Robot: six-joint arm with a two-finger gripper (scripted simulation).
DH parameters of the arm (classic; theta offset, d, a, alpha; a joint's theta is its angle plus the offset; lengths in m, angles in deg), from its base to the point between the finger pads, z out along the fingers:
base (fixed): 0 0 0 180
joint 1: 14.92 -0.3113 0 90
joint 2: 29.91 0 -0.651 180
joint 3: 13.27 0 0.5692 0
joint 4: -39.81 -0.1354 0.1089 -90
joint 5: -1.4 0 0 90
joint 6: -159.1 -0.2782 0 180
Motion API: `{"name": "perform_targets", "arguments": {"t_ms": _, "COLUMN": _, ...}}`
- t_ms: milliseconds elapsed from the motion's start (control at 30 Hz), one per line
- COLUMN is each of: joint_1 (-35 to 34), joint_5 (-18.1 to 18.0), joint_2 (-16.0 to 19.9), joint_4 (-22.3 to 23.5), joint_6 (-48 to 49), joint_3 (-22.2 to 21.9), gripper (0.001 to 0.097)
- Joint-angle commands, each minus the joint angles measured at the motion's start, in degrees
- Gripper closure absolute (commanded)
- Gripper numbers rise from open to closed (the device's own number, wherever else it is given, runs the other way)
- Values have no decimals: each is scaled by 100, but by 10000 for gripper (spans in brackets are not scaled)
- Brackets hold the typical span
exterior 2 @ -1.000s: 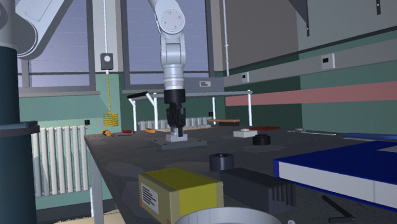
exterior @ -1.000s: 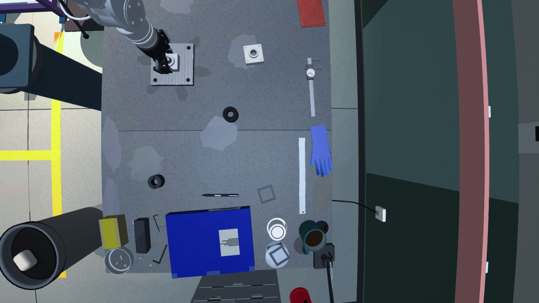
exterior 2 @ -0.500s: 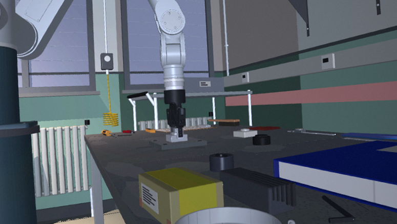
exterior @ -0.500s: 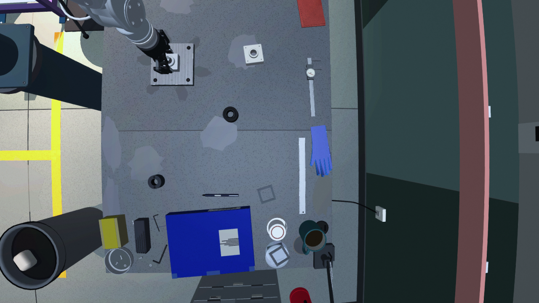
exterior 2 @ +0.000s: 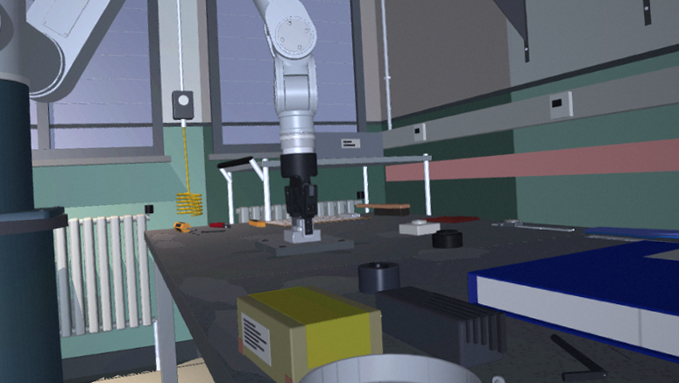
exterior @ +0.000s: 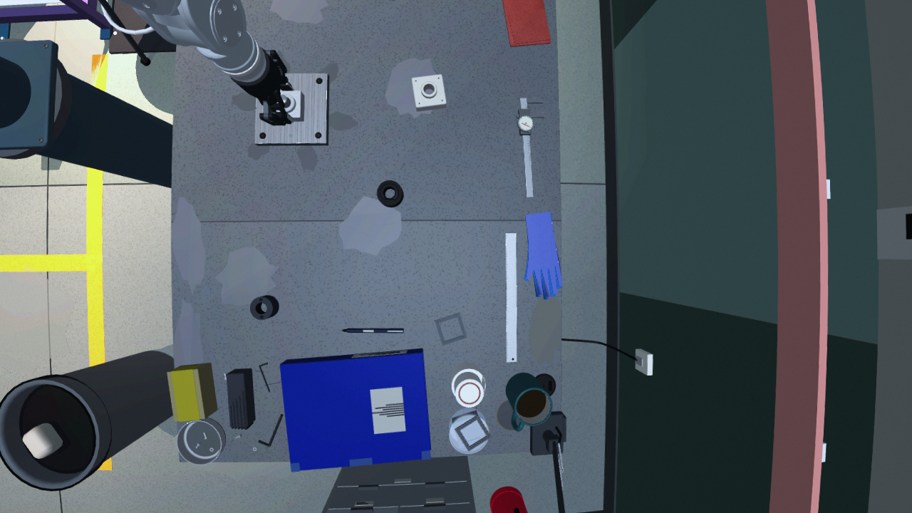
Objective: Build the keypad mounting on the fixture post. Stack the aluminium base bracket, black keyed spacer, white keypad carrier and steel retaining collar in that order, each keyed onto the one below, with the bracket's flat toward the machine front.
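The aluminium base bracket (exterior: pixel 293 103) (exterior 2: pixel 301 235) sits on the fixture plate (exterior: pixel 293 109) (exterior 2: pixel 305 244) at the far left of the bench, over the post. The bracket is held in my closed gripper (exterior: pixel 280 106) (exterior 2: pixel 304 226), which stands upright over it. The white keypad carrier (exterior: pixel 428 92) (exterior 2: pixel 419 228) lies flat to the right of the fixture. Two dark rings lie loose on the bench. One (exterior: pixel 389 193) (exterior 2: pixel 447 239) is near the middle. The other (exterior: pixel 264 307) (exterior 2: pixel 378 277) is nearer the front left. I cannot tell which is the spacer and which the collar.
The bench's left edge runs close beside the fixture. A blue binder (exterior: pixel 354 408) (exterior 2: pixel 599 292), a yellow box (exterior: pixel 191 392) (exterior 2: pixel 309 334) and a black heat sink (exterior: pixel 240 399) crowd the front. A ruler (exterior: pixel 511 297), blue glove (exterior: pixel 543 255) and dial caliper (exterior: pixel 526 145) line the right side.
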Motion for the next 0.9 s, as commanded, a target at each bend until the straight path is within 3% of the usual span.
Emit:
{"name": "perform_targets", "arguments": {"t_ms": 0, "joint_1": 0, "joint_5": 1, "joint_2": 8, "joint_4": 14, "joint_6": 0, "joint_3": 4, "gripper": 731}}
{"name": "perform_targets", "arguments": {"t_ms": 867, "joint_1": 0, "joint_5": 1, "joint_2": 8, "joint_4": 14, "joint_6": 0, "joint_3": 4, "gripper": 211}}
